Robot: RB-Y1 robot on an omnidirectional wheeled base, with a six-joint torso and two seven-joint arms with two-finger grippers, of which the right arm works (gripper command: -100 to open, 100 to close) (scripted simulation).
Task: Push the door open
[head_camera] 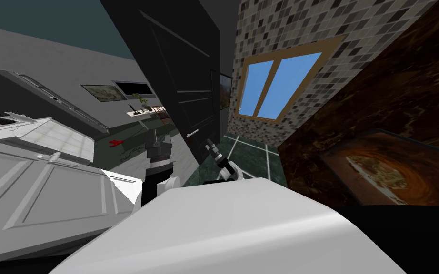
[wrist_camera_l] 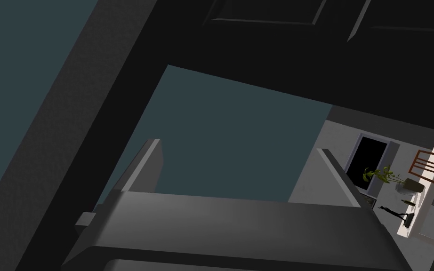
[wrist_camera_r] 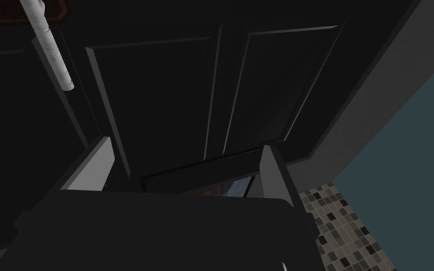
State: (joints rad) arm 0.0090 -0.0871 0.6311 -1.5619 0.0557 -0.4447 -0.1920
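Black panelled door [head_camera: 185, 81] is dead ahead and seems ajar. Right pincer [wrist_camera_r: 183, 162] has blades spread, empty, facing the panels near the pale lever handle [wrist_camera_r: 51, 51]. Left pincer [wrist_camera_l: 239, 164] is spread, empty, left of the door.

Risk: an off-square push lets the blades skid across the panel or snag the lever.

Blade-to-door contact unclear; hinge side cut off.

The door [head_camera: 185, 71] stands at centre, its handle [head_camera: 193, 134] on the near face. The right gripper [wrist_camera_r: 184, 142] is just before the door, beside the handle; the left gripper [wrist_camera_l: 238, 146] is left of the door. A window [head_camera: 275, 85] lies right of the door, a cabinet [head_camera: 47, 190] and a potted plant [head_camera: 140, 100] left of it.
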